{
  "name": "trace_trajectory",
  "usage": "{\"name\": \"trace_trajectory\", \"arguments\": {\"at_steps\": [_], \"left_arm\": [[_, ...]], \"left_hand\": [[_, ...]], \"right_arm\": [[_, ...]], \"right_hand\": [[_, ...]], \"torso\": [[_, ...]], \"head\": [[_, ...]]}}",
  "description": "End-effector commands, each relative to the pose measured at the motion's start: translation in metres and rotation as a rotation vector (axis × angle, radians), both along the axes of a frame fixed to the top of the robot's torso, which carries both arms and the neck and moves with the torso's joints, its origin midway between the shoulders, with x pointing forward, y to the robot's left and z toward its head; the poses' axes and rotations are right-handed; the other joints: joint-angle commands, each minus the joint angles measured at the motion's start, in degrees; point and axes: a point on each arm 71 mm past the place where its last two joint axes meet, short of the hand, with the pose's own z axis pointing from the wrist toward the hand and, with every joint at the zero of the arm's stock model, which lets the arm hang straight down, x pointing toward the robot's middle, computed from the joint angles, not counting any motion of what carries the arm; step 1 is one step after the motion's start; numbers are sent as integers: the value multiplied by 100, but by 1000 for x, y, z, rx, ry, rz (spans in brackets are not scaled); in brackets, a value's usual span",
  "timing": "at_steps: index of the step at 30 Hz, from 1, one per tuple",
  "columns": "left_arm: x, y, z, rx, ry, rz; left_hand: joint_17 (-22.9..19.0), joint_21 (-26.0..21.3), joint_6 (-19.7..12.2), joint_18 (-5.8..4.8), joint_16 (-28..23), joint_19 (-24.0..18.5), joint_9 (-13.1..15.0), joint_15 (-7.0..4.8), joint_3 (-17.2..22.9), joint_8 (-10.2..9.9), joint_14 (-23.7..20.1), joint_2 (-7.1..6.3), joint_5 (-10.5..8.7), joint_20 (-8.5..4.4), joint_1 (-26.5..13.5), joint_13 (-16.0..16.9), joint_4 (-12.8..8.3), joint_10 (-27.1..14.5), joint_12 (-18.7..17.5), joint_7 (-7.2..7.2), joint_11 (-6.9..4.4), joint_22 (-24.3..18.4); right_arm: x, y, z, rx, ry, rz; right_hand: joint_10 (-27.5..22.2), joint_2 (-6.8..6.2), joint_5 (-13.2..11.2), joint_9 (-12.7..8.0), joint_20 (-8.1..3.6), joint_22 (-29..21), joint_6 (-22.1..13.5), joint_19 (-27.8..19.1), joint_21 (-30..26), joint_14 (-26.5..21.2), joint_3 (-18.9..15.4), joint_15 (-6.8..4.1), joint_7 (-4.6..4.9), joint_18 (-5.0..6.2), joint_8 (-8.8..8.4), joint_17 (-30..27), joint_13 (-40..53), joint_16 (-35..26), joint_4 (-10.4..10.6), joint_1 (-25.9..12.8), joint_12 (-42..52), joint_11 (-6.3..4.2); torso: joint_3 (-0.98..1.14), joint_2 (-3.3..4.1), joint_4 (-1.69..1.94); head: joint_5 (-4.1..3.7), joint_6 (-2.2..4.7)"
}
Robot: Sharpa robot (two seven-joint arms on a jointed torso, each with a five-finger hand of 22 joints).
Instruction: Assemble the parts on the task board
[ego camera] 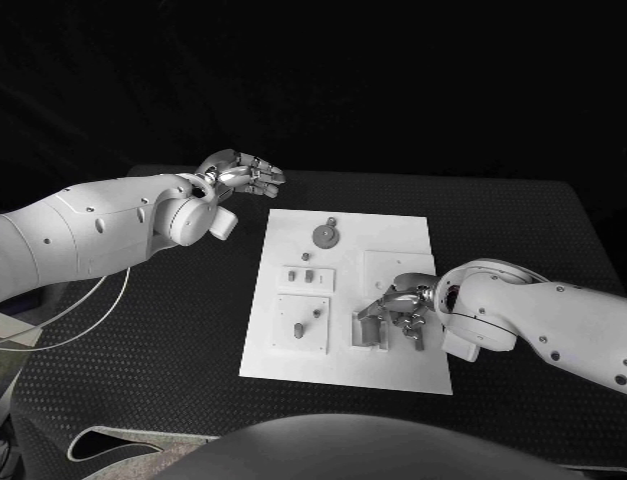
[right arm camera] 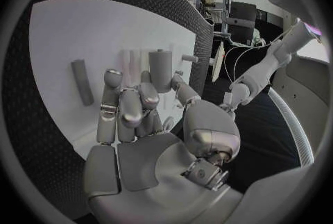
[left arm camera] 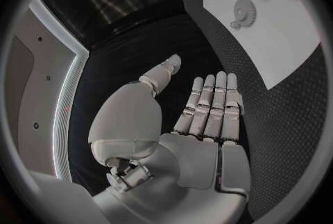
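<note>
The white task board point(ego camera: 345, 340) lies in the middle of the black table. On it are grey parts: a round toothed disc point(ego camera: 325, 236), small pegs point(ego camera: 303, 274) and upright pieces point(ego camera: 371, 326). My right hand point(ego camera: 407, 300) is low over the board's right side. In the right wrist view its curled fingers point(right arm camera: 132, 110) and thumb pinch an upright grey cylinder point(right arm camera: 160, 67). A flat grey bar point(right arm camera: 82, 82) lies on the board beside them. My left hand point(ego camera: 241, 172) hovers off the board's far left corner, fingers straight and together point(left arm camera: 208, 107), holding nothing. The disc point(left arm camera: 244, 11) lies to the right of it.
A black mat point(ego camera: 169, 330) covers the table around the board, with bare room on both sides. White cables point(ego camera: 75, 320) hang off the table's left edge. The board's near edge point(ego camera: 342, 383) lies close to my body.
</note>
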Motion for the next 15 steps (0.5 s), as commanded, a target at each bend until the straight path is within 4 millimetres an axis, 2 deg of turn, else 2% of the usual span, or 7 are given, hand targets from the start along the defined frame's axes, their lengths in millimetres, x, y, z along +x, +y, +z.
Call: {"name": "trace_trajectory", "arguments": {"at_steps": [1, 10, 15], "left_arm": [[0, -2, 1, -6, -3, -17], [0, -2, 1, -6, -2, -17], [0, -2, 1, -6, -2, -17]], "left_hand": [[8, 6, -34, -16, -36, -47, -11, 34, 12, 25, 21, 38, 11, -18, -44, -9, 29, 11, 5, 120, 21, -7], [11, 7, -37, -18, -40, -51, -12, 35, 12, 25, 20, 37, 21, -16, -48, -11, 34, 10, 5, 121, 23, -8], [11, 8, -37, -19, -41, -52, -13, 36, 11, 25, 20, 34, 23, -16, -50, -12, 36, 10, 4, 121, 23, -8]], "right_arm": [[-1, 1, -2, -2, 3, 11], [-1, 1, -3, -6, 9, 19], [-1, 1, -4, -6, 8, 17]], "right_hand": [[-37, -109, 16, 3, 16, 105, 344, -13, 14, -17, 33, -18, 157, 67, -12, -19, -8, -4, 10, -28, -34, 2], [-74, -401, 15, -9, 4, 100, 339, -5, -4, -26, 90, -18, 161, 67, -43, -53, -31, -13, 112, -220, -101, 3], [-113, -495, 15, -12, 2, 99, 327, -8, -15, -41, 131, -15, 165, 67, -59, -86, -60, -26, 167, -295, -159, 7]], "torso": [[-1, 0, -3], [-2, -1, -5], [1, 1, -7]], "head": [[8, 0], [16, 0], [18, 0]]}}
